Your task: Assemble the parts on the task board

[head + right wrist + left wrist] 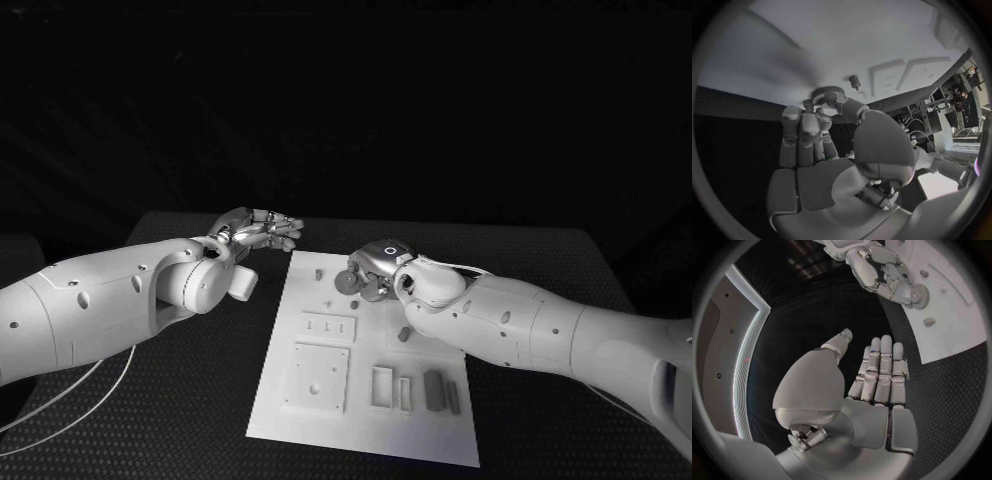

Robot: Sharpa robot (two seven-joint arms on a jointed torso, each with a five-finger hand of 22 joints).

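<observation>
The white task board (320,300) lies in the middle of the black table. My right hand (372,270) hovers over its far end and pinches a small toothed gear (828,94) between thumb and fingers; the left wrist view shows that gear (918,294) just above the board (954,315). A small peg (855,80) stands in the board close beyond the gear. My left hand (257,232) hangs off the board's far left corner, its fingers (882,370) stretched out with nothing in them.
Another small peg (404,335) stands mid-board. Two dark bars (433,385) lie near the board's front right, beside a rectangular slot (382,385). A raised square plate (320,375) sits at the front left. A cable (87,400) trails under my left arm.
</observation>
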